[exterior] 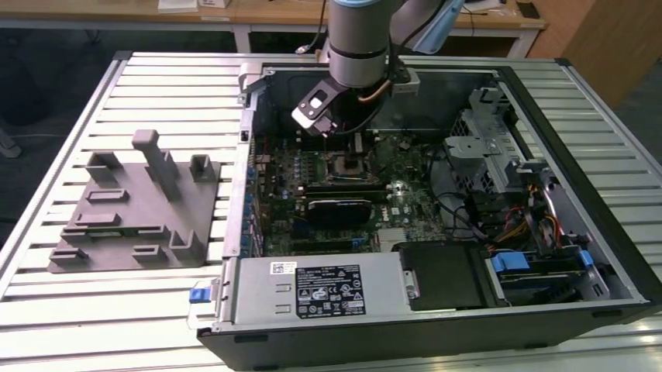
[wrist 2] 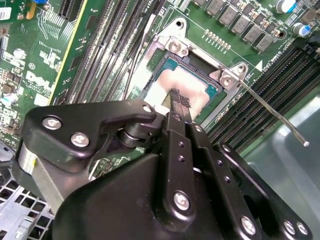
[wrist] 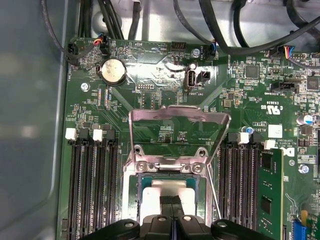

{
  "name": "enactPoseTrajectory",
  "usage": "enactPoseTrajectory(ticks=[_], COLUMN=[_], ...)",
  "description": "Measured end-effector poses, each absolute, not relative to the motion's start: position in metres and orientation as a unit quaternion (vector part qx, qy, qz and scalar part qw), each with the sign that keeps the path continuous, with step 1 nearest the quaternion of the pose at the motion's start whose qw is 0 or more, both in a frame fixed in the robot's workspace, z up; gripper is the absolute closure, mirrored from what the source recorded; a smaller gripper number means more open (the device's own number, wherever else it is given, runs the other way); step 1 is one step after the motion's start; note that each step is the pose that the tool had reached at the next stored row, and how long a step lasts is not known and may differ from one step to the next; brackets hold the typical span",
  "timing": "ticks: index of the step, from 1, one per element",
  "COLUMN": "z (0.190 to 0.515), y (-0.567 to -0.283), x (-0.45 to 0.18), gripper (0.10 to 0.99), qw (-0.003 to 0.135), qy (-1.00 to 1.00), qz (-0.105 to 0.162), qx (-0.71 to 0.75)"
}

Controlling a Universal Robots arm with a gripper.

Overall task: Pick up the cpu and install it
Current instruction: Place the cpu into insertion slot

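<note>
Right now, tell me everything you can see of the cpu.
The cpu is a thin, flat square with a pale silvery metal top and a green rim. It lies level in its socket on the green board; the socket's metal frame is flipped open and the lever swung out. The hand is over its middle, fingertips closed together at the top plate; whether they touch it I cannot tell.

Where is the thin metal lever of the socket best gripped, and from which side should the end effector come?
Probably the lever near its free bent tip, which sticks out past the memory slots with room around it. Come from above, closing across the thin rod; the other end sits tight at the socket frame.
</note>
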State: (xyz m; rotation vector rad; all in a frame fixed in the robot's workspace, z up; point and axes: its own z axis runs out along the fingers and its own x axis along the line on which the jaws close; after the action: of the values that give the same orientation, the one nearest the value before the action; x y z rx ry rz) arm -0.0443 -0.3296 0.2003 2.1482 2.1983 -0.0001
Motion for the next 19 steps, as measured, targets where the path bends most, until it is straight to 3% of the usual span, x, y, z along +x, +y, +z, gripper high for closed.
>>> enactPoseTrajectory(ticks=[19], z=[0.2059], y=[-0.3296], x=[-0.0442], gripper=[0.980], qw=[0.034], qy=[0.715], qz=[0.000], qx=[0.699])
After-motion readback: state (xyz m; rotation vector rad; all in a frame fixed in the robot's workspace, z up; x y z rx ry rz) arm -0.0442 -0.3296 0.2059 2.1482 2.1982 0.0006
